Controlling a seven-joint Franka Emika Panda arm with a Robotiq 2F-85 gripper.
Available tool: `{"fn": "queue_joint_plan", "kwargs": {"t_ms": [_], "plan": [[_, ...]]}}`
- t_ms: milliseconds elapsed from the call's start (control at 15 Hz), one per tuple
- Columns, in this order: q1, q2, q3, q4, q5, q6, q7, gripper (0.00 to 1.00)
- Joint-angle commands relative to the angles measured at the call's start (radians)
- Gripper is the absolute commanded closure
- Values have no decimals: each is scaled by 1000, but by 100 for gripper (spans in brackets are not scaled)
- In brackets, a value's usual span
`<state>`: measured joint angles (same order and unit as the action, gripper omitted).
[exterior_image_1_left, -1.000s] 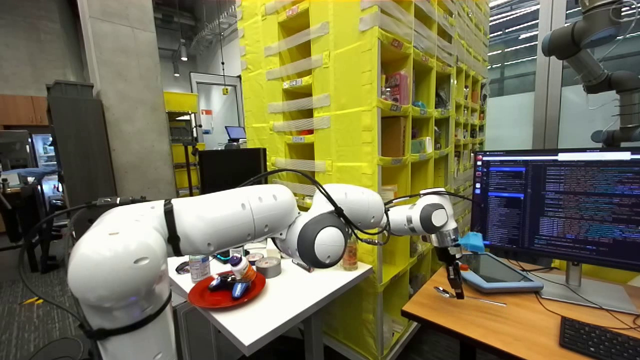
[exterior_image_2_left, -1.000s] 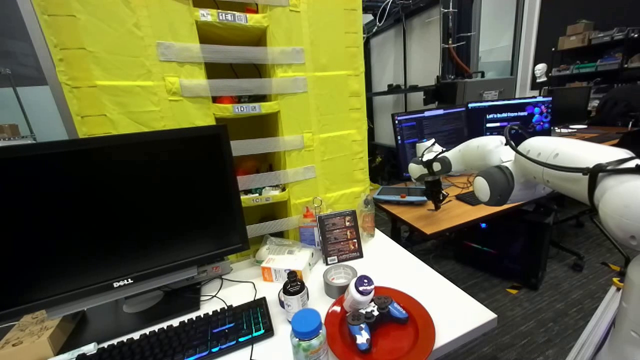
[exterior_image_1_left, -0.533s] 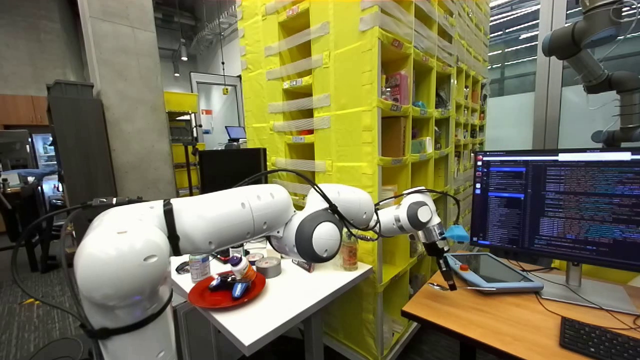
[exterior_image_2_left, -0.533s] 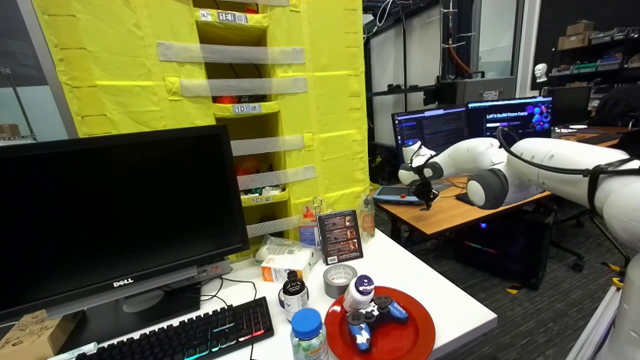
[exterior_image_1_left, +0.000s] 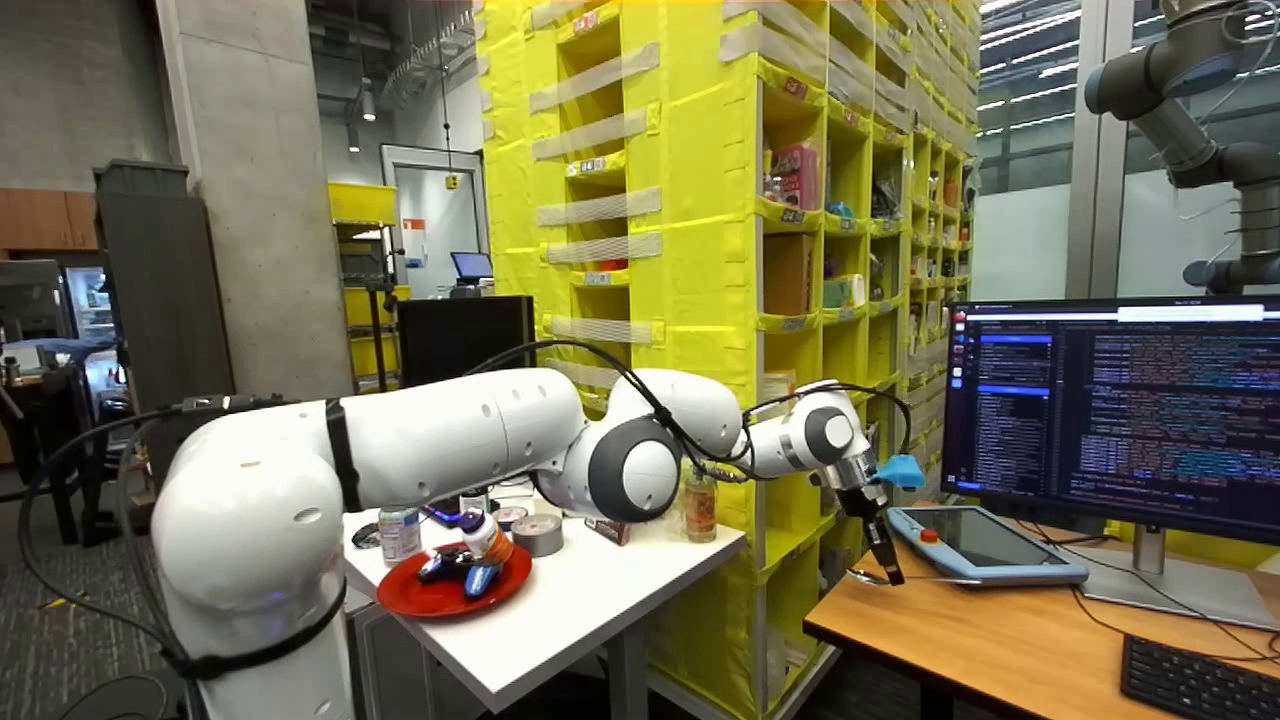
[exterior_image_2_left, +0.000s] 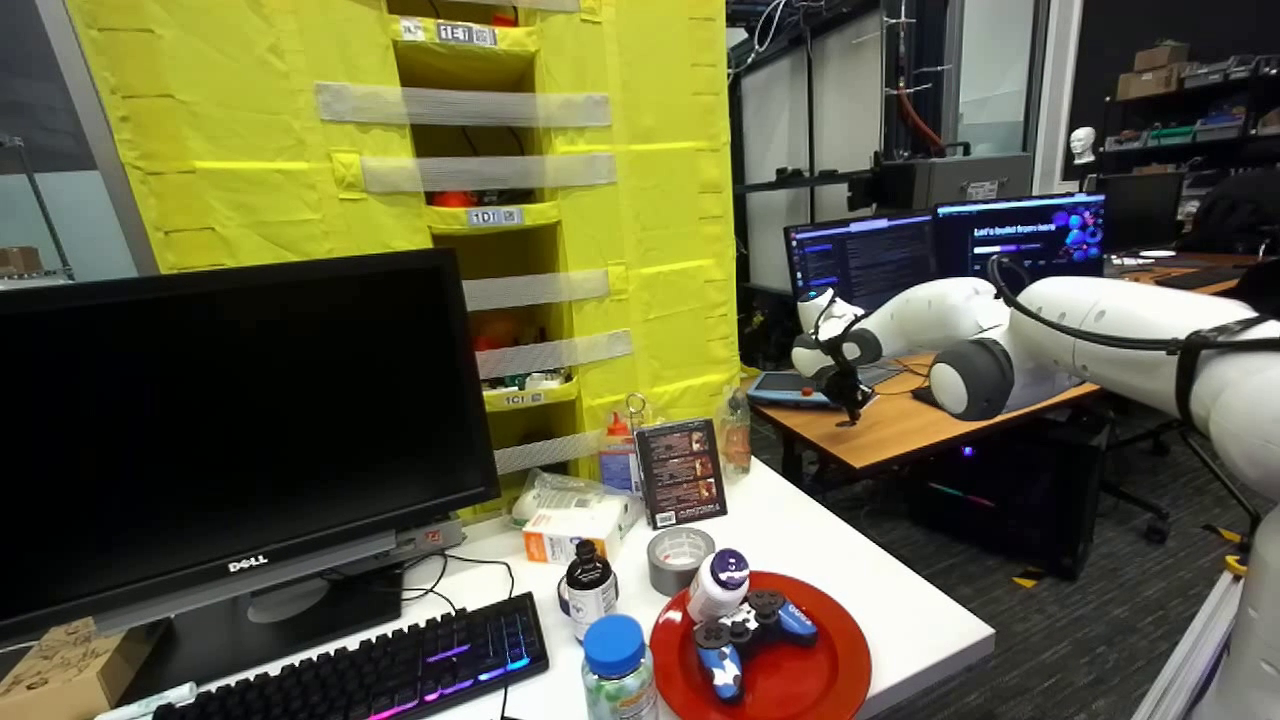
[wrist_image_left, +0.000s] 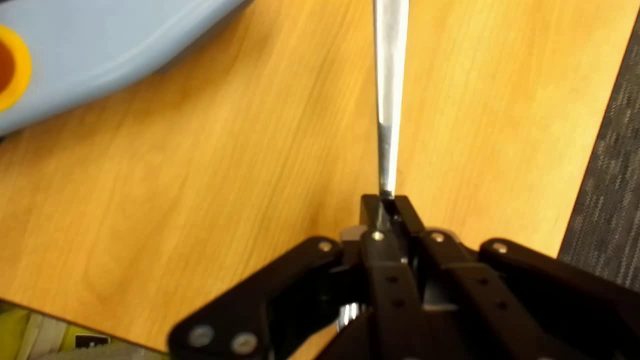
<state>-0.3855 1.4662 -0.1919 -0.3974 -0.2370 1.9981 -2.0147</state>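
My gripper (exterior_image_1_left: 893, 579) is shut on a slim silver utensil (exterior_image_1_left: 945, 580) near its wider end. In the wrist view the gripper (wrist_image_left: 390, 212) has the utensil's flat handle (wrist_image_left: 391, 75) running straight out from between its fingertips. The utensil's wider end sits on the far side of the fingers; the utensil is a spoon. The utensil appears just above the wooden desk (exterior_image_1_left: 960, 640). A light-blue framed tablet (exterior_image_1_left: 985, 545) lies close by; its edge (wrist_image_left: 115, 45) and a yellow-ringed button (wrist_image_left: 12, 67) show in the wrist view.
A monitor (exterior_image_1_left: 1110, 400) and a black keyboard (exterior_image_1_left: 1195, 675) stand on the desk. A tall yellow shelf (exterior_image_1_left: 700, 260) rises beside it. A white table (exterior_image_1_left: 610, 600) holds a red plate (exterior_image_2_left: 845, 650) with a game controller (exterior_image_2_left: 720, 665) and a bottle (exterior_image_2_left: 712, 595), plus tape and bottles.
My gripper has moved left and slightly up in an exterior view and has tilted. The utensil has shifted with it, away from where it lay on the desk, its handle now near the tablet edge.
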Motion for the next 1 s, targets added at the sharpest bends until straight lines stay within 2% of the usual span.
{"fn": "queue_joint_plan", "kwargs": {"t_ms": [0, 200, 400, 667, 933], "plan": [[-63, 0, -6, 4, 5, 46, 57, 98], [-118, 0, -2, 6, 16, 77, 100, 98], [-133, 0, 4, 3, 24, 82, 158, 98], [-89, 0, 12, -7, 19, 81, 207, 98], [-15, 0, 9, -32, 5, 76, 254, 98]]}}
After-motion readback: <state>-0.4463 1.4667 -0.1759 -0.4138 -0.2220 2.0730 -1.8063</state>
